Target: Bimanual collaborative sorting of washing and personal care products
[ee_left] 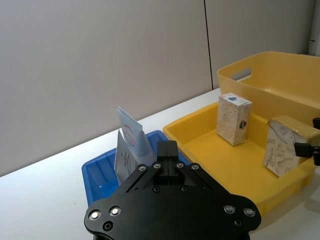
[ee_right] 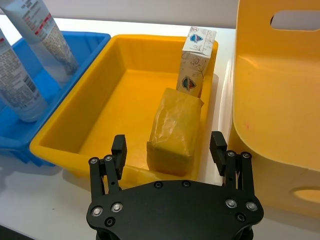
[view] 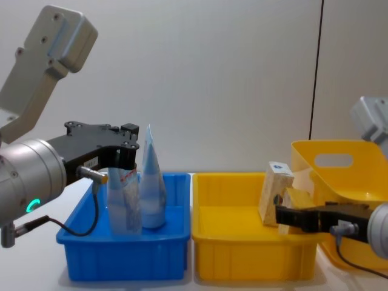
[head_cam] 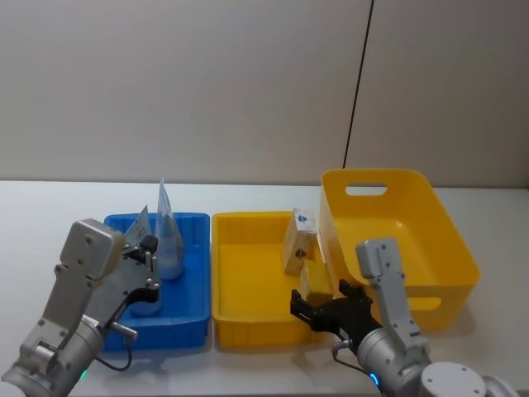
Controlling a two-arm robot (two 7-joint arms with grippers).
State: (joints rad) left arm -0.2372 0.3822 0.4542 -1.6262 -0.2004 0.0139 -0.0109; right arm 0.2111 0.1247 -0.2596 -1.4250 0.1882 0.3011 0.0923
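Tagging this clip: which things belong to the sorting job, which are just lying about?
Job: red-marked tube, second tube, in the blue tray; blue-marked box, plain box, in the low yellow tray; left gripper at the tubes; right gripper open around the plain box.
Lying about: tall yellow bin.

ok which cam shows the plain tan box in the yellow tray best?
Right wrist view: the plain tan box sits centred between the right gripper's open fingers. Head view shows it small; chest view a sliver beside the blue-marked box; left wrist view one side.
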